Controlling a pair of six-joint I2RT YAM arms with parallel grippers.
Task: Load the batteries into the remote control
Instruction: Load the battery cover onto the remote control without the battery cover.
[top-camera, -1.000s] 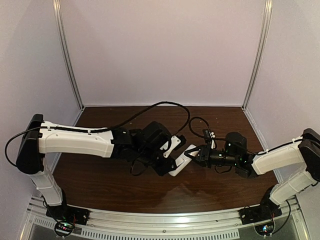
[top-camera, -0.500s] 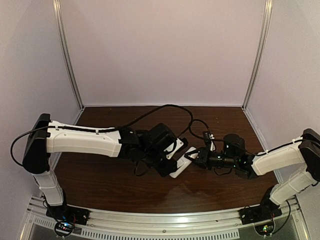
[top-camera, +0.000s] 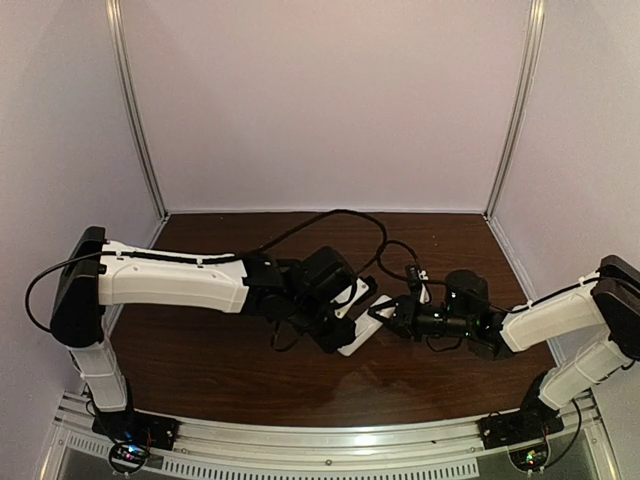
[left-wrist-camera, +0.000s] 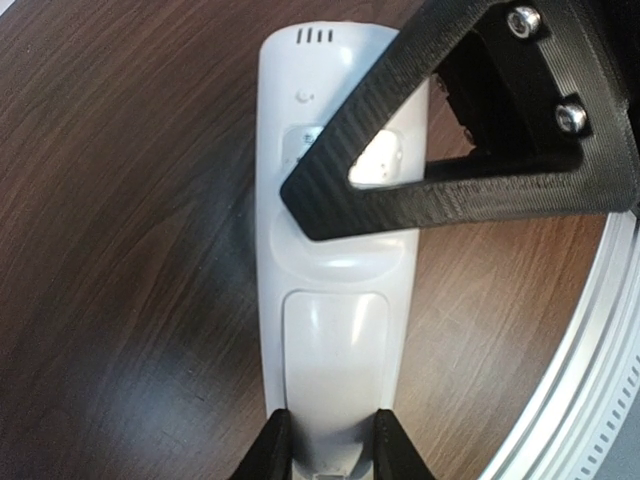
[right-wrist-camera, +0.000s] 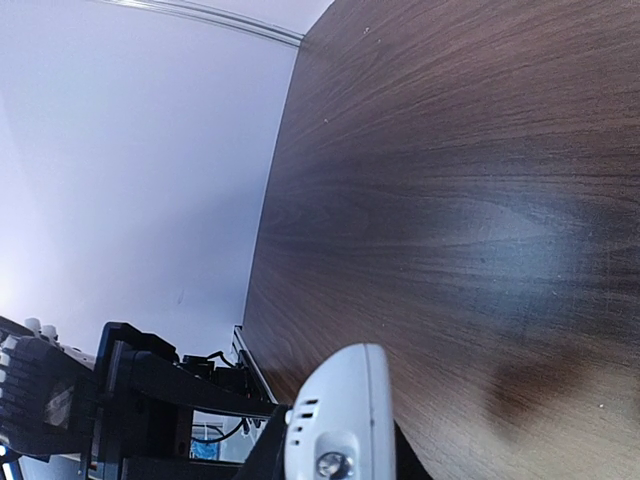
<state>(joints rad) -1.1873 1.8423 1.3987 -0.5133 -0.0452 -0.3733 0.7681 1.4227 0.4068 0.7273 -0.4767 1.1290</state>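
The white remote control (top-camera: 357, 336) hangs just above the table between my two arms, its back side up in the left wrist view (left-wrist-camera: 338, 250). My left gripper (left-wrist-camera: 331, 445) is shut on its narrow end, beside the smooth cover panel (left-wrist-camera: 335, 360). My right gripper (top-camera: 386, 313) is shut on the opposite end, the one with the small slots; one black triangular finger (left-wrist-camera: 450, 190) lies across the remote. In the right wrist view that end of the remote control (right-wrist-camera: 338, 425) sits between the dark fingers of the right gripper (right-wrist-camera: 335, 455). The batteries are out of view.
The dark wooden table (top-camera: 420, 370) is walled in by pale panels on three sides. An aluminium rail (left-wrist-camera: 580, 380) runs along the near edge, well in front of the remote. Black cables (top-camera: 375, 235) loop over both wrists.
Both grippers have sunk slightly, with hardly any movement sideways. Both grips on the remote are unchanged.
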